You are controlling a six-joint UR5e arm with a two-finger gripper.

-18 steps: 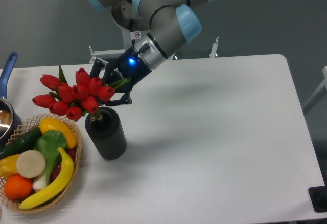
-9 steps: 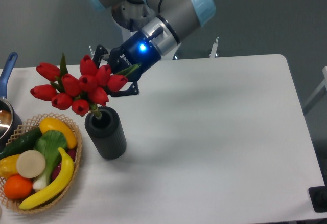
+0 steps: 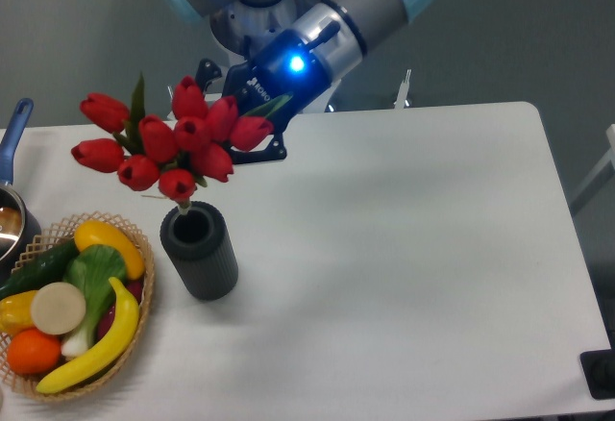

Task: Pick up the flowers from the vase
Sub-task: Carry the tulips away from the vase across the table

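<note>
The flowers (image 3: 173,142), a bunch of red tulip buds with green leaves, hang tilted to the left above the vase (image 3: 200,251), a short dark ribbed cylinder on the white table. Only the stem tip still reaches the vase's mouth. My gripper (image 3: 252,123) comes in from the upper right with a blue light on its wrist and is shut on the flowers' stems behind the buds. The fingertips are partly hidden behind the buds.
A wicker basket (image 3: 135,301) with banana, orange, cucumber and other produce sits at the front left, close to the vase. A blue-handled pot (image 3: 13,166) is at the left edge. The table's far edge (image 3: 432,107) runs behind the arm.
My gripper has risen and moved to the right with the flowers. The bunch has lifted so that most of the stem is out of the vase. The vase has not moved.
</note>
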